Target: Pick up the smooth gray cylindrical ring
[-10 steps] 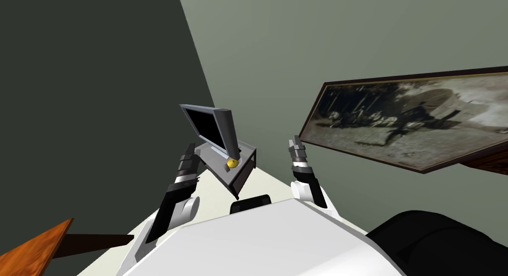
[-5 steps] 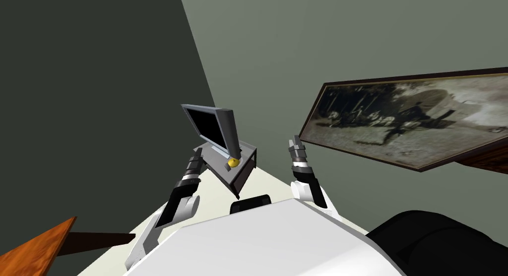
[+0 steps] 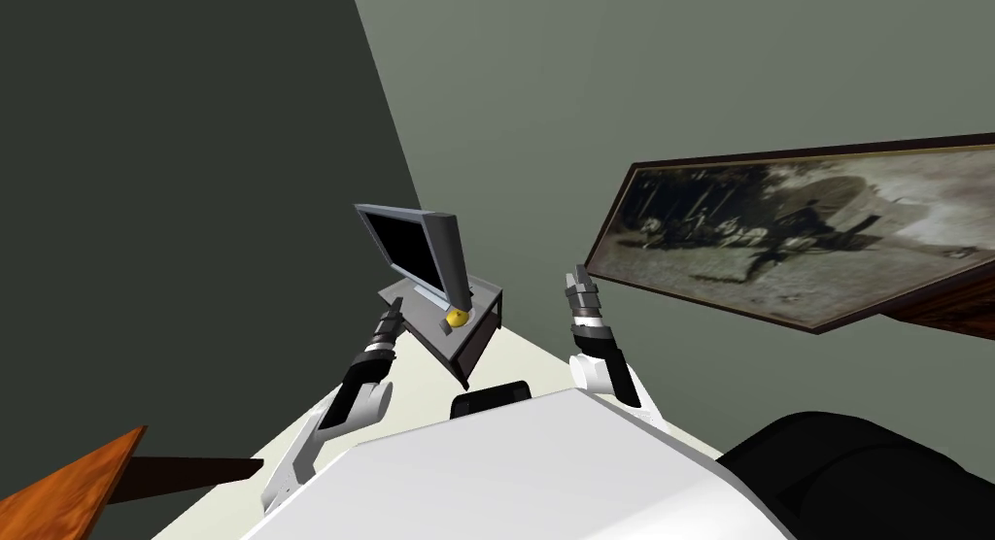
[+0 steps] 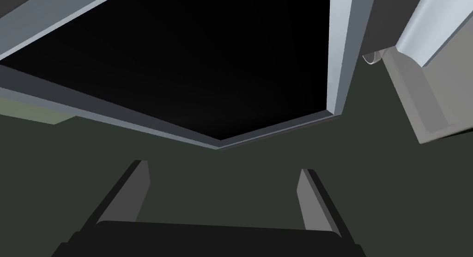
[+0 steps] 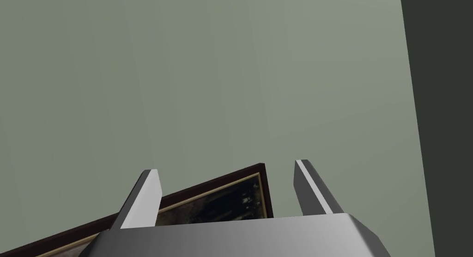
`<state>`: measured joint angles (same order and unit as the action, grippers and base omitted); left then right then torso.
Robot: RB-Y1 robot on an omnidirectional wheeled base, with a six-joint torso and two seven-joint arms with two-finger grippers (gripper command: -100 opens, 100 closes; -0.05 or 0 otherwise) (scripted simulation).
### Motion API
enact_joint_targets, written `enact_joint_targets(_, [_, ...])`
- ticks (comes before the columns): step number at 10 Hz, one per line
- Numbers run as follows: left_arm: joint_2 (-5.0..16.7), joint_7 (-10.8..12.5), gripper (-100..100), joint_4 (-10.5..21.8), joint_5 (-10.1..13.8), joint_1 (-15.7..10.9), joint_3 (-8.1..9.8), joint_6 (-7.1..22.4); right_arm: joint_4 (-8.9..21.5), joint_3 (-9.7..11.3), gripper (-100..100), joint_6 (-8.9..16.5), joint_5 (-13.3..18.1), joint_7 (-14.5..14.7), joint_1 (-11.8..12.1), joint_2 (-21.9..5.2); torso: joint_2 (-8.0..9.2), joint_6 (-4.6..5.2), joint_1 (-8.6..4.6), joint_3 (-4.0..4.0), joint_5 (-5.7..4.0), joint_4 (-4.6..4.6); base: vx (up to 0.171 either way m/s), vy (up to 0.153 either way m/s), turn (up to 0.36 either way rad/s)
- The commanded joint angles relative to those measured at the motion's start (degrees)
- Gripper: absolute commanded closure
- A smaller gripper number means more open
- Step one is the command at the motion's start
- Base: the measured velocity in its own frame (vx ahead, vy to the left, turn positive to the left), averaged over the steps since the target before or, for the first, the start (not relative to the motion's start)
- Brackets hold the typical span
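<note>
Reaching step: the left gripper [image 3: 391,309] and right gripper [image 3: 580,278] are held wide open, the left at the table's [image 3: 478,344] 9 o'clock. Next, the ring must be found.

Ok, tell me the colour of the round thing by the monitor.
The round thing is yellow; head view shows it best.

no readable text, labels, brands, numbers or signs anywhere

You face a corner of grey-green walls [image 3: 632,78] — a grey table [image 3: 420,317] bearing a dark monitor [image 3: 411,245], a framed picture [image 3: 797,238] at right.
</note>
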<state>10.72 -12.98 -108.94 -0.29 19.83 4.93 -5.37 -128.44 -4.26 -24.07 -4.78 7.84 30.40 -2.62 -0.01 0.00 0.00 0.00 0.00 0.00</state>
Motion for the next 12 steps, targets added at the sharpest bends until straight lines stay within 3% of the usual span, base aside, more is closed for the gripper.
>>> enact_joint_targets(1, [0.7, -0.4, -100, 2.9, -0.1, -1.1, 0.12, 1.7, 0.0, 0.0, 0, 0.0, 0.0, 0.0, 0.0, 0.0, 0.00, 0.00, 0.00, 0.00, 0.00, 0.00, 0.000, -0.005, -0.014])
enact_joint_targets(5, [2.2, -1.3, -100, 9.6, -0.7, -3.5, 0.02, 5.7, 0.0, 0.0, 0, 0.0, 0.0, 0.0, 0.0, 0.0, -0.03, 0.01, -0.03, -0.02, -0.01, 0.00, 0.005, -0.012, -0.023])
enact_joint_targets(6, [2.2, -1.3, -100, 9.9, -0.7, -3.5, 0.02, 5.7, 0.0, 0.0, 0, 0.0, 0.0, 0.0, 0.0, 0.0, -0.04, 0.00, -0.08, -0.02, -0.02, -0.01, 0.007, -0.016, -0.008])
enact_joint_targets(12, [4.7, -2.0, -100, 20.7, -2.4, -7.6, -1.13, 11.8, 0.0, 0.0, 0, 0.0, 0.0, 0.0, 0.0, 0.0, -0.07, 0.01, -0.09, -0.04, -0.02, -0.01, 0.017, -0.026, -0.034])
